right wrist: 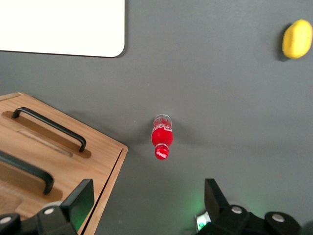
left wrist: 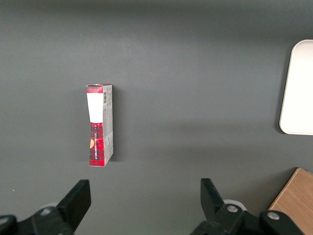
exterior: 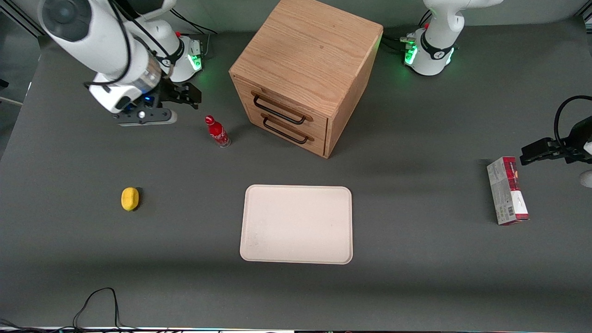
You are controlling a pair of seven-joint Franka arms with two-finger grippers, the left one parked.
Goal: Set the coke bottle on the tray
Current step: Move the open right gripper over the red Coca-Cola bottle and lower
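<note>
The coke bottle (exterior: 217,131) (right wrist: 161,137) is small and red with a red cap and a clear base. It stands upright on the dark table, beside the wooden drawer cabinet (exterior: 305,76). The cream-white tray (exterior: 297,224) (right wrist: 61,27) lies flat, nearer to the front camera than the cabinet, with nothing on it. My gripper (exterior: 178,95) (right wrist: 145,201) hangs open above the table, farther from the front camera than the bottle and apart from it. Nothing sits between its fingers.
A yellow lemon-like object (exterior: 130,199) (right wrist: 297,39) lies toward the working arm's end, nearer the front camera than the bottle. A red-and-grey carton (exterior: 507,190) (left wrist: 100,125) lies toward the parked arm's end. The cabinet shows two black drawer handles (exterior: 280,119).
</note>
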